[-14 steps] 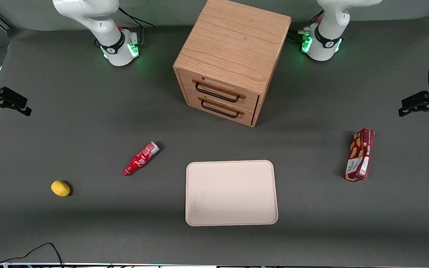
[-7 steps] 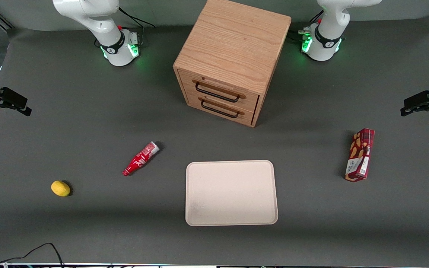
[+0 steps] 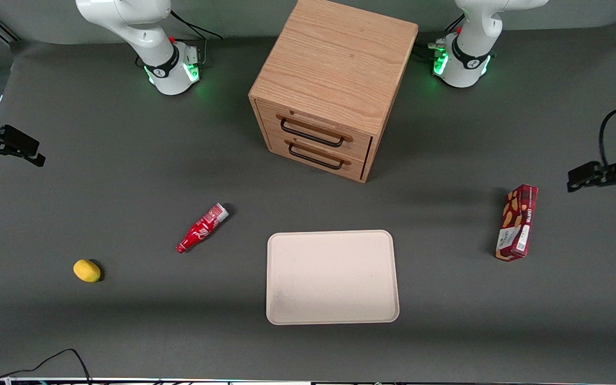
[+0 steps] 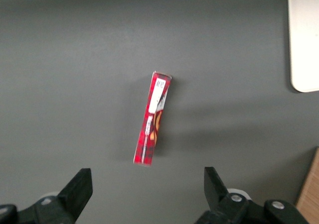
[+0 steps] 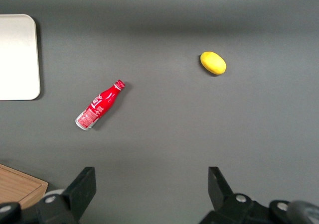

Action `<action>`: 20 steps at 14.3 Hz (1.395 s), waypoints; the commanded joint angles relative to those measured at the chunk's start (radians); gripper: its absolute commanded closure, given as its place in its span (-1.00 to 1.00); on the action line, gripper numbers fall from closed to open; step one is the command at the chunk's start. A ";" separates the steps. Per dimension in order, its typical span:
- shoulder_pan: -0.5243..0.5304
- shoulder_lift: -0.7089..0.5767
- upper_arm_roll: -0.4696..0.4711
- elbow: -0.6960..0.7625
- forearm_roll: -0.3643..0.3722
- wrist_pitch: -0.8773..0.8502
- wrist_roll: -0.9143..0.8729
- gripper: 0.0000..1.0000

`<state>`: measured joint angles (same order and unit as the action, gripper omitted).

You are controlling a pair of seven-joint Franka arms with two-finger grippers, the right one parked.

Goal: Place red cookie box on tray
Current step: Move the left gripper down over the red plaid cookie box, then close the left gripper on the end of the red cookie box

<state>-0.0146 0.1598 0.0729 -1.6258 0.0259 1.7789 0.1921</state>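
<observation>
The red cookie box (image 3: 517, 222) is just lying flat on the worktop (image 3: 126, 176), way over toward the working arm's end. It's a long skinny carton, red tartan with cookie pictures and a white label near the end closest to the front camera, running roughly front to back with a slight tilt. The tray (image 3: 332, 315) is well apart from it, mid-worktop: a big flat cream rectangle with rounded corners and a low rim. The hand (image 4: 144, 189) hangs above the box (image 4: 152, 119), fingers spread wide, not touching it.
</observation>
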 commanded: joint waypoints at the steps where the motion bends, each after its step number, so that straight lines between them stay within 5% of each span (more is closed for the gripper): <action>1: -0.001 -0.020 -0.001 -0.152 0.009 0.149 0.107 -1.00; 20: 0.059 0.174 -0.002 -0.477 -0.081 0.737 0.374 -1.00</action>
<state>0.0273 0.3410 0.0735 -2.0796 -0.0330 2.4796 0.5247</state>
